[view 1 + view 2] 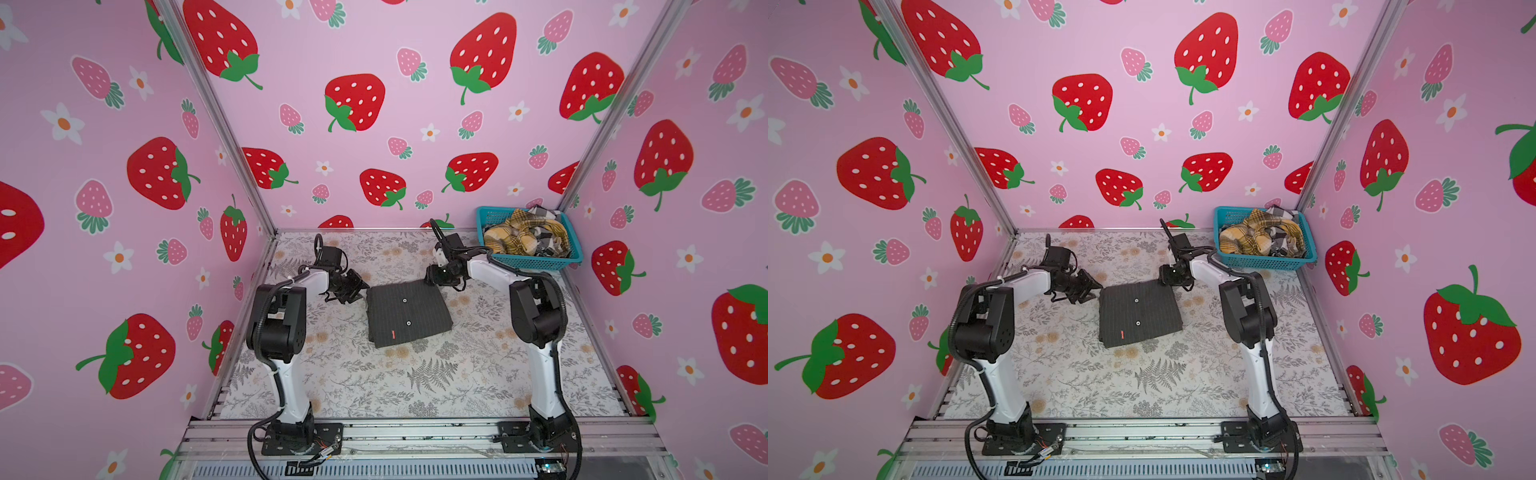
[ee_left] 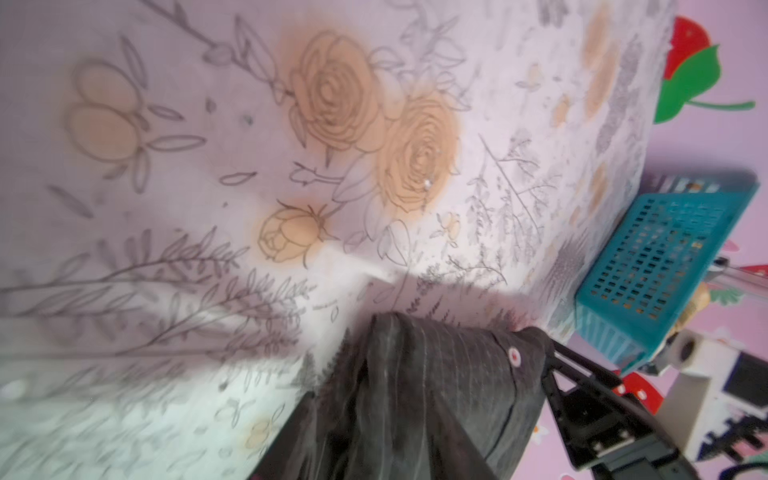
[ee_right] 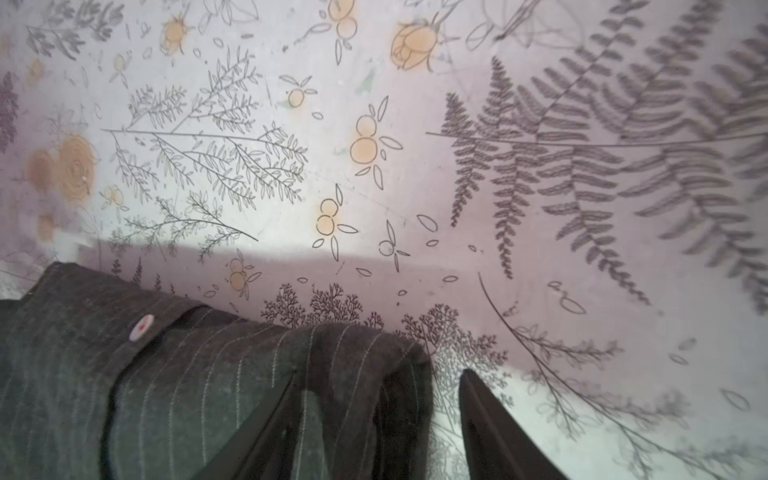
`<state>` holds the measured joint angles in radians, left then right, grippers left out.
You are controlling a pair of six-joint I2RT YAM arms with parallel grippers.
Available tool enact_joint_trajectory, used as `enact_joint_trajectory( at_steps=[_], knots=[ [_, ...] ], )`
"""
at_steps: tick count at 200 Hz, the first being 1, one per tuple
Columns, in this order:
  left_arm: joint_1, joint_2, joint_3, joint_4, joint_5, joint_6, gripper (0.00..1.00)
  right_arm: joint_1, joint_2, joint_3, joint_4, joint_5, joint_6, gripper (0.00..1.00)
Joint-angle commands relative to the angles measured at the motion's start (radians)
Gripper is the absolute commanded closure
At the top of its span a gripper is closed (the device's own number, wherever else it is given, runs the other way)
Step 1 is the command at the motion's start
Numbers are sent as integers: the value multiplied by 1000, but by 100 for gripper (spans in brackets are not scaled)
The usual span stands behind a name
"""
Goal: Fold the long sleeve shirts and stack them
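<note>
While left hand and right hand gape (neither gripping), the charcoal shirt lies between them.

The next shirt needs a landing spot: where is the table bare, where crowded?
Bare: the table between the folded pinstriped shirt and the front rail. Also bare beyond the shirt, toward the back wall. Crowded: the shirt's far corners, at the left gripper and right gripper, and the basket corner.

Charcoal pinstripe shirt folded to a rough square, flat mid-worktop, 2 btns showing. L gripper just beside its left-side edge, jaws apart. R gripper at its far-right corner. Turquoise basket in worktop's far-right corner w/ yellow plaid shirt + b/w checked shirt bunched inside.
</note>
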<state>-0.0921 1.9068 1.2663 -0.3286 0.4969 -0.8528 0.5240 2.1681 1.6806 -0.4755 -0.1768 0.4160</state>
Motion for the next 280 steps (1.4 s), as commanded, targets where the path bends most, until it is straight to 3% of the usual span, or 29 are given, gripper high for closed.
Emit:
enact_joint_trajectory(
  at_steps=[1, 27, 33, 44, 60, 85, 118, 143, 166, 195, 225, 257, 280],
  knots=[
    [13, -129, -4, -103, -54, 34, 49, 14, -133, -13, -67, 87, -34, 33],
    [-11, -237, -66, -143, -25, 48, 40, 72, -264, -106, -78, 149, -43, 36],
    [-17, -257, -94, -135, -2, 52, 29, 89, -285, -127, -79, 162, -41, 38],
    [-24, -293, -156, -98, 51, 59, 21, 114, -306, -151, -87, 183, -36, 45],
    [-26, -345, -258, -20, 115, 57, 21, 138, -320, -194, -70, 192, -23, 58],
    [-26, -421, -373, 22, 93, 84, 22, 141, -286, -233, -31, 163, -5, 74],
    [-57, -526, -511, 114, 5, 108, 23, 141, -193, -216, 14, 130, 8, 82],
    [-66, -526, -502, 83, 24, 112, 22, 148, -152, -223, 59, 100, 33, 82],
    [-54, -459, -489, 154, 185, 97, 25, 172, -117, -197, 61, 81, 41, 82],
    [-43, -443, -507, 203, 141, 47, 21, 203, -83, -138, 31, 97, 44, 81],
    [-35, -368, -514, 241, 174, 23, 18, 206, -78, -84, -17, 126, 43, 80],
    [-35, -342, -535, 278, 199, 5, 16, 206, -179, -84, -49, 180, 43, 76],
    [-31, -346, -501, 168, 152, 86, 16, 206, -272, -137, -66, 212, 47, 72]
  ],
)
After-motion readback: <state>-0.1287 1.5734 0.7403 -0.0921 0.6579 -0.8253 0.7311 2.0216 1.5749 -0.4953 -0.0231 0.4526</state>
